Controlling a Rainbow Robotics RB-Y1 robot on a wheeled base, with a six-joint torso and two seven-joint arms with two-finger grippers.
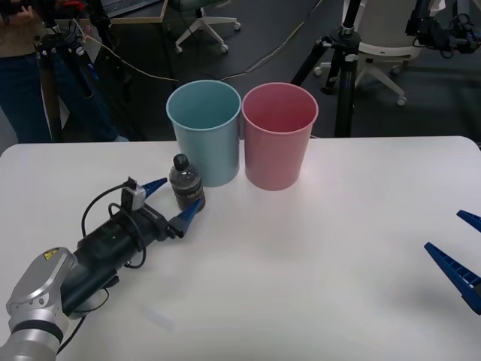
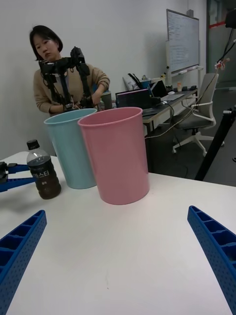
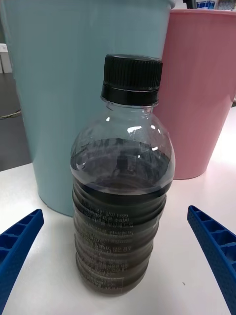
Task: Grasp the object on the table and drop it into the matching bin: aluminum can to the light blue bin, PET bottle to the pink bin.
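**Left arm poised to grasp bottle; closure pending**

The small clear plastic bottle with black cap and dark brown contents [image 1: 186, 185] stands upright on the large white bench [image 1: 316, 248], just in front of the light blue tapered plastic bucket [image 1: 204, 129] and near the pink tapered plastic bucket [image 1: 279, 133] beside it.

The left gripper [image 1: 170, 201] is level with the bottle's body, its jaws spread with one blue ribbed finger on either side; contact cannot be confirmed. The right gripper [image 1: 460, 248] rests idle at the bench's right edge, well apart, jaws also spread.

Assessment: the grasp step is in hand, not yet completed. The next move calls for closing squarely on the bottle, lifting it above the rims, and carrying it past the blue bucket to release over the pink one.
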